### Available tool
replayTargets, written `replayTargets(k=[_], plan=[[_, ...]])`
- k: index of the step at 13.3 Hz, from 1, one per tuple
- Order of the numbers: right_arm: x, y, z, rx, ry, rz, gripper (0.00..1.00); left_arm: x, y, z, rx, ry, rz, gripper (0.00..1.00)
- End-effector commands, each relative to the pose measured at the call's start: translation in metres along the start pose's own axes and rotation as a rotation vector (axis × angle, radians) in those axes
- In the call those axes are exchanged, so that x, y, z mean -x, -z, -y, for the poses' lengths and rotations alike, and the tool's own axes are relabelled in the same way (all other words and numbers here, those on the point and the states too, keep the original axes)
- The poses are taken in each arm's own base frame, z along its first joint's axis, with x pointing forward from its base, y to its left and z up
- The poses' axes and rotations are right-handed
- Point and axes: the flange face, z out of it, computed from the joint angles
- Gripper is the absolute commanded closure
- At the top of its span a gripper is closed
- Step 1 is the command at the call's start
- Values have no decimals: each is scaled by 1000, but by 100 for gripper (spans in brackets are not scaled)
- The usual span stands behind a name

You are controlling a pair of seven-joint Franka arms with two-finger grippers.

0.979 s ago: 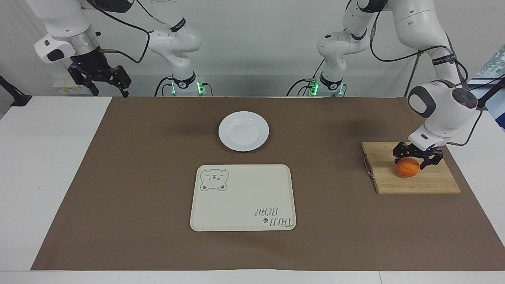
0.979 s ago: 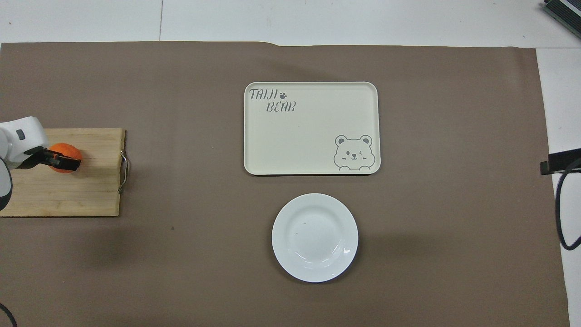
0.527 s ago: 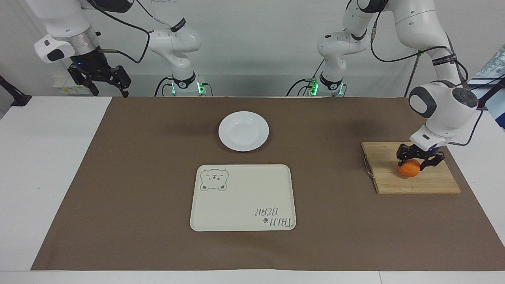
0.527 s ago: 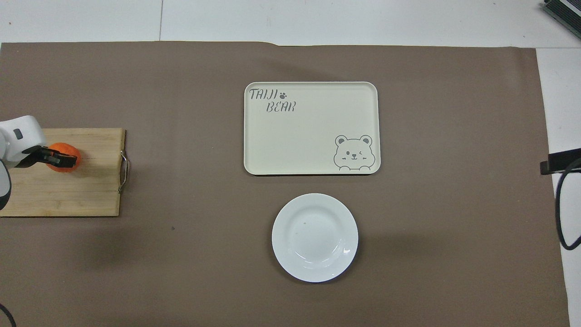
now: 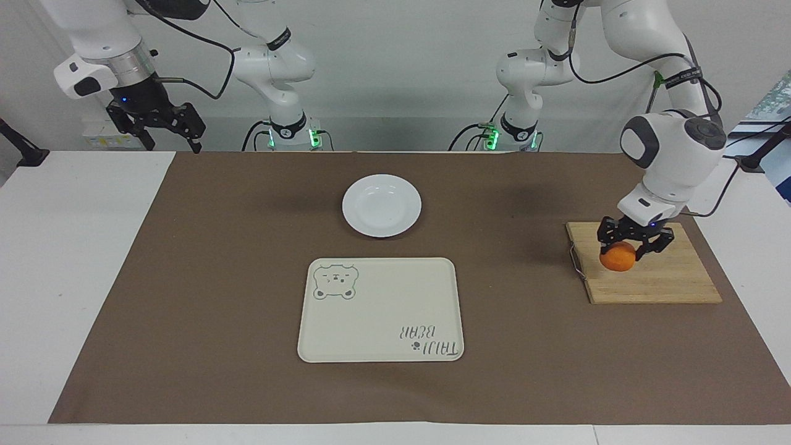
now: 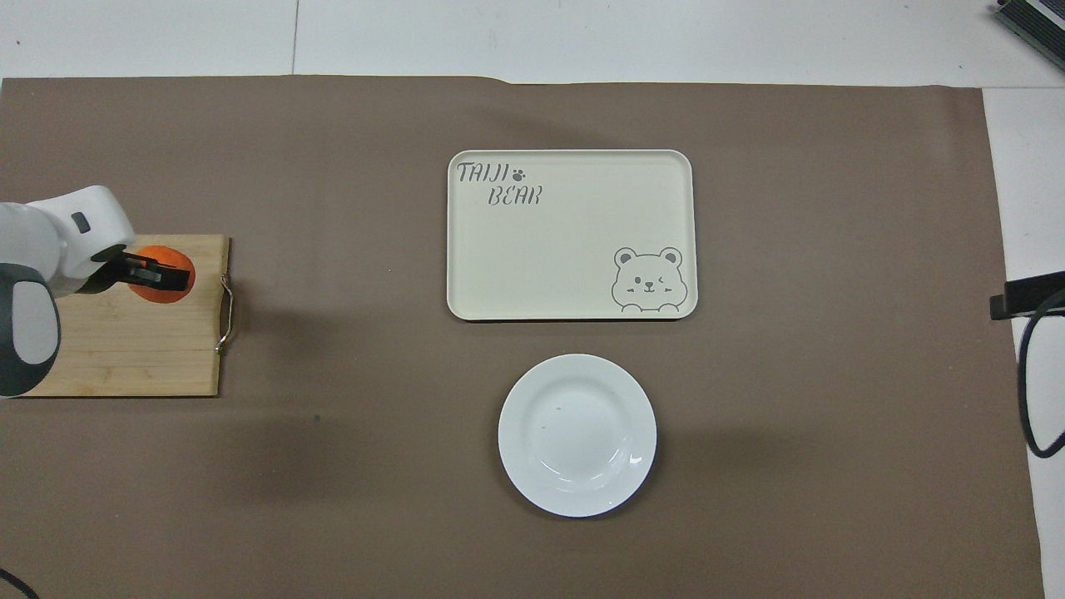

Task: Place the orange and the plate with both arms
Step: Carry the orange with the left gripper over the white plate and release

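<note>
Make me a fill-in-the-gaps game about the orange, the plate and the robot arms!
1. The left tool is shut on the ____.
2. The orange hangs just over the wooden ____.
3. The white plate lies nearer to the robots than the cream ____ with the bear drawing.
4. The right tool waits in the air, holding ____.

Missing words: orange; board; tray; nothing

White table (image 5: 74, 259), brown mat (image 5: 216, 278) on it; mat carries plate (image 5: 381, 205), tray (image 5: 380, 309), wooden board (image 5: 655, 281).
</note>
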Motion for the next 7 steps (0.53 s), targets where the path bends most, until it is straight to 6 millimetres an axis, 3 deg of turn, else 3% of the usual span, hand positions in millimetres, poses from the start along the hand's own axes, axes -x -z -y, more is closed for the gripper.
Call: replayTargets(k=[1,4,7], plan=[[5,0,0,-23,6,-12,0,-14,13,-87,16,75,5,100],[5,0,0,-23,7,-12,0,-18,22,-212,42,189,20,100],[5,0,0,-23,6,-10,0,0,18,-336,67,201,26,100]])
